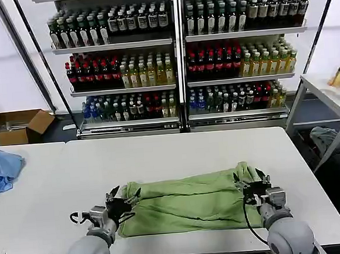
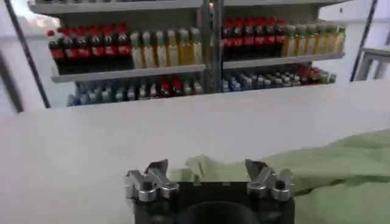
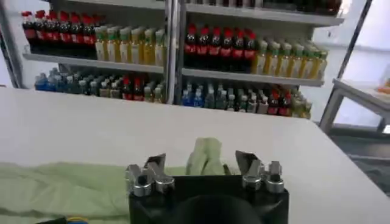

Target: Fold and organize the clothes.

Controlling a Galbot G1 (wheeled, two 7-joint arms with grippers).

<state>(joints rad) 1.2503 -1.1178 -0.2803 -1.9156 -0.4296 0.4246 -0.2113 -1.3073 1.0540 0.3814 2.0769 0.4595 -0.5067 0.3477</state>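
The clothes are one light green shirt, folded into a long band across the near part of the white table. My left gripper stands open over the shirt's left end. In the left wrist view the left gripper has a small raised corner of the shirt between its spread fingers. My right gripper stands open over the shirt's right end. The right wrist view shows the right gripper with a bunched peak of the shirt standing between its fingers, untouched by them.
A light blue cloth lies at the table's far left. Shelves of bottles stand behind the table. A cardboard box sits on the floor at the left, and a second table stands at the right.
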